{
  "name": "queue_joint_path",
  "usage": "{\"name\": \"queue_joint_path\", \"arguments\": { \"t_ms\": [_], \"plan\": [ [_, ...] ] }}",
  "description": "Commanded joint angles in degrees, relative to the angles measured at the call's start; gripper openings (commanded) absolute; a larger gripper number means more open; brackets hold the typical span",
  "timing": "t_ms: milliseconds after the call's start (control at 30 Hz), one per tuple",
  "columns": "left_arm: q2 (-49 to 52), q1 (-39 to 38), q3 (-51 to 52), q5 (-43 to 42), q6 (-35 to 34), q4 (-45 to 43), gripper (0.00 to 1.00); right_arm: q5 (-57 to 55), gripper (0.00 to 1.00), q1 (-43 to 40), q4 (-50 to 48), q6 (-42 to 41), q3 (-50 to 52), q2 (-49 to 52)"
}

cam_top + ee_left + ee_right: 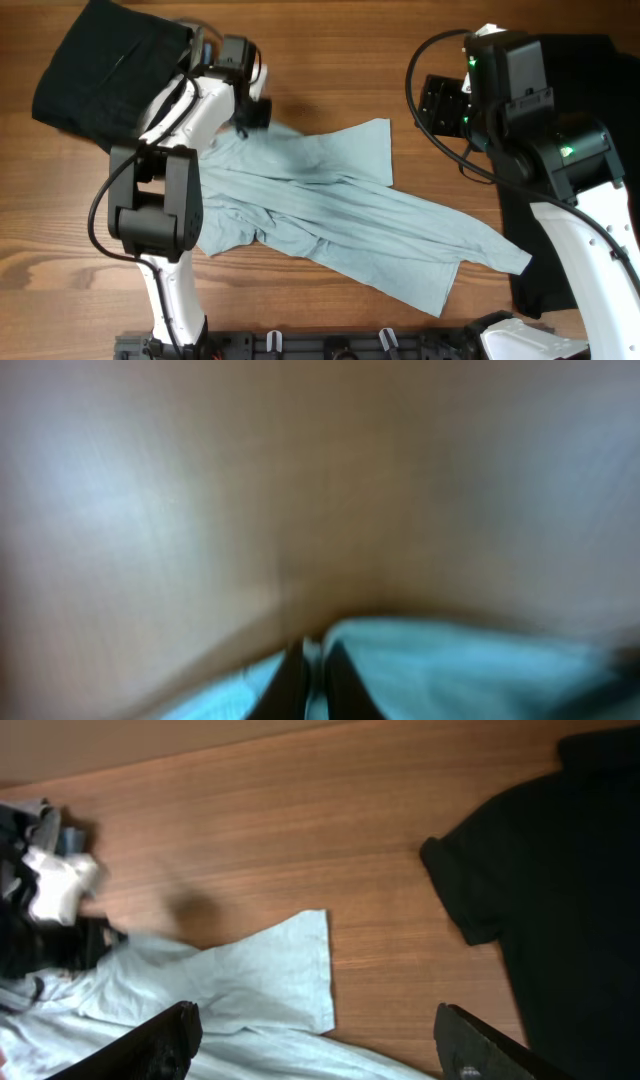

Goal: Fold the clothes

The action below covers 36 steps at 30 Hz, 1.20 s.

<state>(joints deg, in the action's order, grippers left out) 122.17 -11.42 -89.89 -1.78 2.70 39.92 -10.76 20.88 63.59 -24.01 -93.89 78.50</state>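
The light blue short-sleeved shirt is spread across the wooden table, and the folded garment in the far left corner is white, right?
Not quite. The folded garment in the far left corner is black, not white, as the overhead view shows. The light blue short-sleeved shirt is indeed spread across the wooden table.

1. Overhead: bright, even, sharp; soft shadows on the table.
2. Left wrist: heavy blur; pale glare ahead-left of the left gripper.
3. Right wrist: clear; dim shadow ahead of the right gripper, far-left edge blurred.
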Motion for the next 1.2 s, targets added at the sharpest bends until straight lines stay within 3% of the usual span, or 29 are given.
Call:
{"name": "queue_joint_path", "arguments": {
  "t_ms": [0, 67, 167, 200, 233, 267, 300, 400, 467, 567, 633, 700, 733, 767, 800, 867, 933, 1167],
  "plan": [
    [0.5, 0.7, -5.1, 2.1, -4.0, -21.1, 0.04, -3.0, 0.79, -0.3, -1.7, 0.0, -0.2, -0.1],
    [0.5, 1.3, -5.7, 7.5, -11.5, -31.9, 0.04, -3.0, 0.80, -0.3, -1.7, 0.0, -0.2, 0.0],
    [0.5, 2.5, -8.2, 7.8, -16.7, -34.2, 0.04, -3.2, 0.80, -0.3, -0.4, 0.0, -0.2, 0.3],
    [0.5, 3.0, -9.1, 7.9, -16.9, -33.5, 0.09, -3.6, 0.83, -0.3, 0.2, 0.0, -0.2, 0.6],
    [0.5, 3.3, -9.6, 7.9, -16.9, -32.5, 0.17, -4.1, 0.85, -0.3, 0.5, -0.1, -0.2, 1.1],
    [0.5, 3.7, -10.2, 7.8, -16.8, -30.4, 0.43, -4.8, 0.87, -0.4, 0.6, -0.2, -0.2, 1.8],
    [0.4, 3.8, -10.4, 7.8, -16.6, -28.2, 0.63, -5.0, 0.88, -1.1, 0.6, -0.5, -0.2, 2.8],
    [-1.0, 3.8, -10.6, 7.4, -13.7, -20.2, 0.79, -4.6, 0.86, -7.0, 0.2, -1.9, -0.2, 6.9],
    [-3.0, 3.5, -10.6, 7.2, -12.9, -14.4, 0.88, -1.7, 0.72, -12.3, -1.2, -0.6, -0.2, 11.1],
    [-7.0, 2.9, -10.6, 6.9, -12.1, -5.0, 0.91, 3.4, 0.66, -18.1, -4.4, 3.8, -0.2, 18.5],
    [-11.5, 2.1, -10.6, -0.4, -12.1, 5.3, 0.94, 3.5, 0.76, -21.4, -9.7, 10.3, -0.2, 27.0],
    [-12.7, 1.7, -10.6, -5.4, -12.1, 10.0, 0.94, 5.4, 0.74, -22.2, -13.3, 17.2, -0.2, 31.5],
    [-12.8, 1.4, -10.6, -7.7, -12.1, 12.4, 0.93, 7.3, 0.65, -22.4, -15.1, 20.7, -0.2, 34.3],
    [-12.8, 1.0, -10.6, -9.2, -12.1, 15.2, 0.93, 8.4, 0.49, -22.5, -16.5, 22.5, -0.2, 36.7],
    [-12.8, 0.7, -10.6, -9.3, -12.1, 18.4, 0.91, 8.7, 0.18, -22.5, -18.0, 22.3, -0.2, 39.5],
    [-12.8, 0.4, -10.6, -9.3, -12.1, 20.9, 0.88, 11.1, 0.05, -22.5, -20.0, 22.1, -0.2, 42.8],
    [-12.8, 0.3, -10.6, -9.3, -12.1, 22.8, 0.83, 11.3, 0.04, -22.9, -21.7, 19.1, -0.2, 46.0],
    [-12.8, 0.3, -10.6, -9.3, -12.1, 25.6, 0.80, 11.3, 0.04, -30.6, -22.4, 13.5, -0.1, 49.8]
  ]
}}
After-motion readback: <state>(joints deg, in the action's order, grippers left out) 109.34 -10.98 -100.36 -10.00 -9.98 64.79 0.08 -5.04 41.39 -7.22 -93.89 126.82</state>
